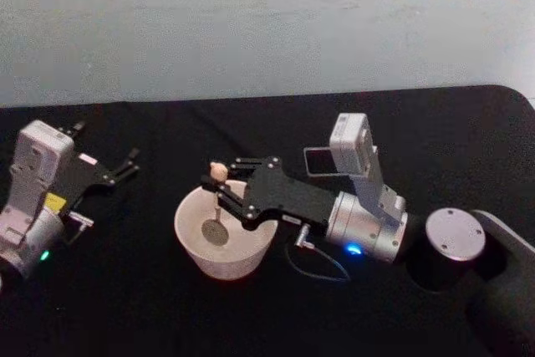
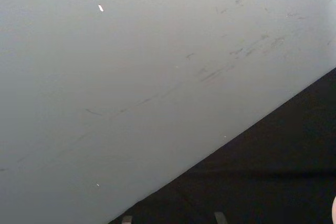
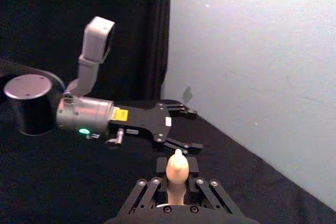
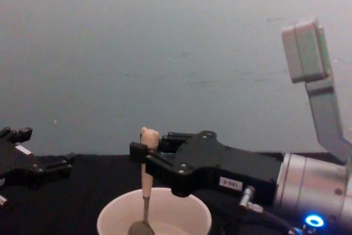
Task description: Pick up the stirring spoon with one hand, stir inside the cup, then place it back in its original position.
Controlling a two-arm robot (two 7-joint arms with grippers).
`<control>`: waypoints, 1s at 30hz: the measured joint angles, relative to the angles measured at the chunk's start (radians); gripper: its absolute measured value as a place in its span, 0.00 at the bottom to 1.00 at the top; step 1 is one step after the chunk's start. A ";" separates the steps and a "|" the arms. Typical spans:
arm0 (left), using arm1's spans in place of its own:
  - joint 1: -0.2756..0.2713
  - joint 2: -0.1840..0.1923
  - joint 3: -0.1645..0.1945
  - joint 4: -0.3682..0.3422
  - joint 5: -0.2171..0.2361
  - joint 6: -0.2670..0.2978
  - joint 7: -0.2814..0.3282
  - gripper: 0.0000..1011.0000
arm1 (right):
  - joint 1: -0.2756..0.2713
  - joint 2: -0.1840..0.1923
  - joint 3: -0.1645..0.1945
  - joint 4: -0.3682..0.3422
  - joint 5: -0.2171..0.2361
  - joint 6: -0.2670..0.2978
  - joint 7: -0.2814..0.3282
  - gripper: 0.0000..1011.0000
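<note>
Peach-handled stirring spoon (image 4: pixel 146 180) is hanging between the clamped fingers of the right gripper (image 1: pixel 221 194), bowl below them in the cup (image 1: pixel 226 263): pickup done, stirring seemingly underway, return pending; left gripper (image 3: pixel 193 128) is idling apart, fingers spread.

Stirring spoon (image 4: pixel 146 182) with matt peach handle, thin metal stem and shiny silver bowl, cup (image 1: pixel 219 261) smooth, matt cream, right gripper (image 1: pixel 221 196) of matt black plates, its wrist (image 1: pixel 365 230) satin silver metal, at three o'clock of the cup a cylinder (image 1: pixel 456 234) with a dull grey metal top, table (image 1: pixel 125 307) under matt black cloth, wall (image 1: pixel 251 22) pale, scuffed.

Base of the cup (image 4: pixel 190 212) beyond chest view's bottom edge.
</note>
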 joint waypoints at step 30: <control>0.000 0.000 0.000 0.000 0.000 0.000 0.000 0.99 | -0.032 0.043 0.054 -0.024 0.001 0.009 -0.022 0.21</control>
